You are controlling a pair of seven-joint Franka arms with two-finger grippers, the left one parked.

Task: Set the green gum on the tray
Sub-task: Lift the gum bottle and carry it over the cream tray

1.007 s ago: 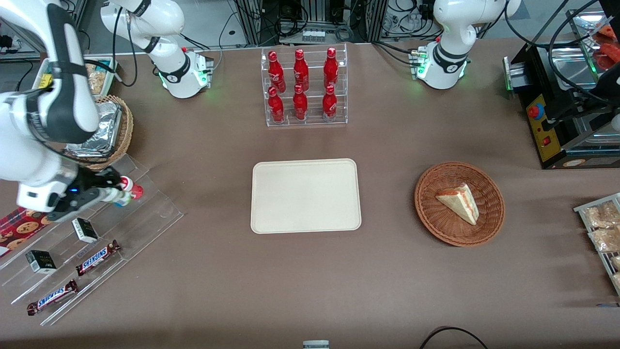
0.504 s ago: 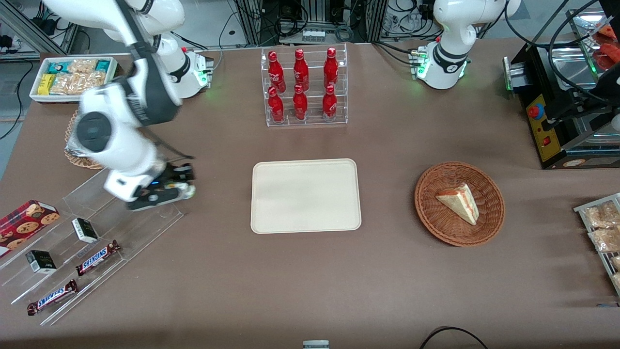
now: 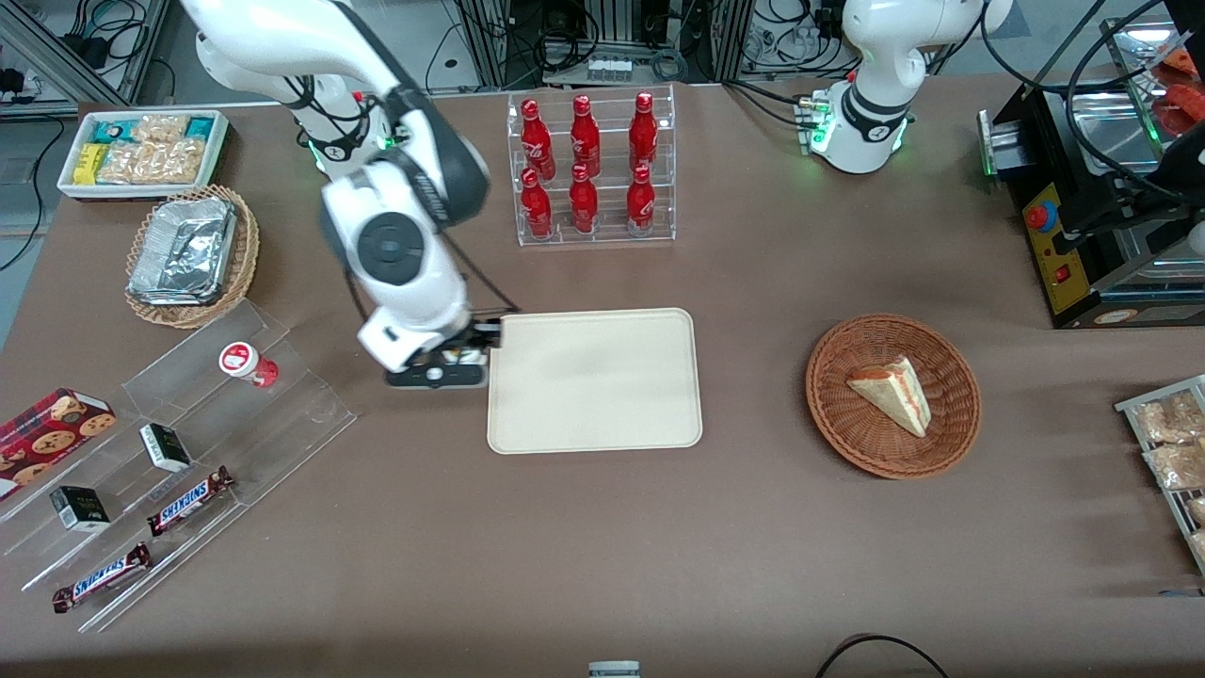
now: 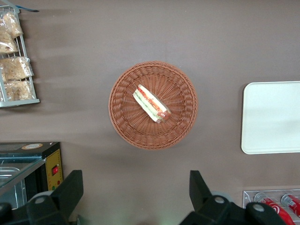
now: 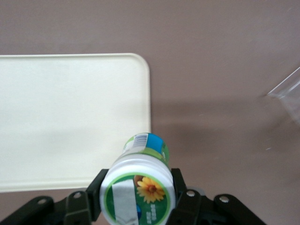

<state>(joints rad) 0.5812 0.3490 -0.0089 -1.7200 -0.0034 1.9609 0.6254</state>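
My right gripper (image 5: 138, 185) is shut on the green gum (image 5: 138, 187), a white canister with a green-and-white flower lid and a blue-green band. The black fingers (image 5: 179, 180) clamp its sides. It hangs above the table just beside the edge of the cream tray (image 5: 70, 117). In the front view the gripper (image 3: 450, 358) sits at the tray's (image 3: 595, 380) edge toward the working arm's end; the gum is hidden under the wrist there.
The red-lid canister (image 3: 247, 363) lies on the clear stepped rack (image 3: 179, 452) with Snickers bars and small boxes. A wicker basket with foil (image 3: 188, 254), a bottle rack (image 3: 591, 169) and a sandwich basket (image 3: 892, 395) stand around the tray.
My right arm has lifted the green gum off the clear rack and carried it sideways toward the tray, reaching the tray's edge. The red-lid canister stays on the rack.
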